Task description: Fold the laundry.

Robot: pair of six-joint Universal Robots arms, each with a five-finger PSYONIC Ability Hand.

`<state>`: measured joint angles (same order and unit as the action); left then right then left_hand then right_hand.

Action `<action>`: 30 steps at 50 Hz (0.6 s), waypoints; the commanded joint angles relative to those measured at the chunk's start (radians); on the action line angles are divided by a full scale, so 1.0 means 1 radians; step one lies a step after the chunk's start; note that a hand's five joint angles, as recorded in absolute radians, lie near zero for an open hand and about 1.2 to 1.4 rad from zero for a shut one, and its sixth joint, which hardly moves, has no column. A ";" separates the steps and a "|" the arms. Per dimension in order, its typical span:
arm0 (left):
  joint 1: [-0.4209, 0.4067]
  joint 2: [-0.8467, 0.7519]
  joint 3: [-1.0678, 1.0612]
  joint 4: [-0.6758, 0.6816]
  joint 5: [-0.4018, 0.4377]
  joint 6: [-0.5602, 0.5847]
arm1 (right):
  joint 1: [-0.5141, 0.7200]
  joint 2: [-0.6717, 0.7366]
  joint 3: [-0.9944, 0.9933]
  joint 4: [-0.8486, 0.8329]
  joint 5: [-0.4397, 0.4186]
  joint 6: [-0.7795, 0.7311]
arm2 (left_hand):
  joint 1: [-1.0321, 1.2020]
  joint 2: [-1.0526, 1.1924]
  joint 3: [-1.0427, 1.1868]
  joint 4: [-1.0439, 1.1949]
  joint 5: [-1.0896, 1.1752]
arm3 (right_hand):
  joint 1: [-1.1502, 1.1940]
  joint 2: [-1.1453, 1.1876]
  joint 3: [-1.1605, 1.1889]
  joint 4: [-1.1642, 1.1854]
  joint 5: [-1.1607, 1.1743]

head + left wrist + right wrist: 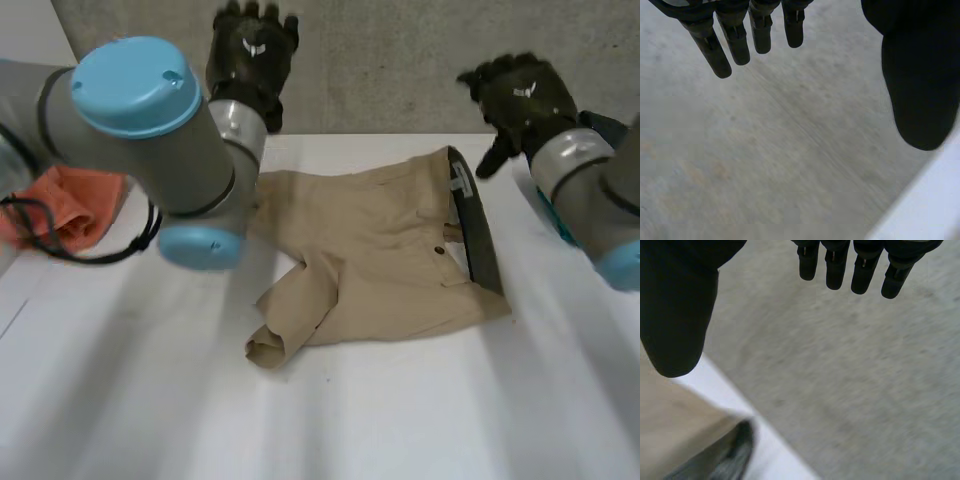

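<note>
A pair of tan shorts (385,260) lies crumpled on the white table (400,420), its dark-lined waistband (478,240) toward the right and one leg bunched at the front left. My left hand (252,48) is raised beyond the table's far edge, open and empty. In the left wrist view its fingers (735,40) hang straight with the thumb (920,85) apart. My right hand (520,95) hovers above the far right of the shorts, open, with nothing in it. The right wrist view shows its fingers (860,265) straight, the thumb (675,320) spread, and the waistband (725,455) below.
An orange cloth (65,205) lies at the table's left edge, partly behind my left arm (150,140). A blue item (555,215) peeks out under my right arm. A grey wall rises beyond the table's far edge.
</note>
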<state>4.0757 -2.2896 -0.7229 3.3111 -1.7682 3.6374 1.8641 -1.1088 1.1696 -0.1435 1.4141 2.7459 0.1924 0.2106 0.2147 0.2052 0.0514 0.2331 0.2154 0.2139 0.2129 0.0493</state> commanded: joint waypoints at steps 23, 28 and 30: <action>-0.196 0.311 -1.004 -0.022 0.006 -0.318 | -0.171 -0.048 0.608 -0.070 -0.351 -0.322 | 0.471 0.452 0.448 0.458 0.437 | 0.407 0.424 0.426 0.427 0.416; -0.120 0.265 -0.978 0.033 -0.002 -0.316 | -0.171 0.059 0.555 -0.096 -0.353 -0.325 | 0.370 0.352 0.348 0.358 0.337 | 0.585 0.603 0.604 0.605 0.594; -0.097 0.257 -0.972 0.091 -0.008 -0.315 | -0.169 0.075 0.542 -0.094 -0.354 -0.327 | 0.368 0.349 0.345 0.355 0.334 | 0.799 0.817 0.818 0.819 0.808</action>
<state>3.9065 -1.9947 -1.7216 3.3078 -1.7645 3.3144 1.6920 -1.1071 1.7589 -0.2357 1.0608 2.4205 0.5427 0.5517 0.5418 0.5345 0.3560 0.6745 0.6774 0.6793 0.6770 0.5035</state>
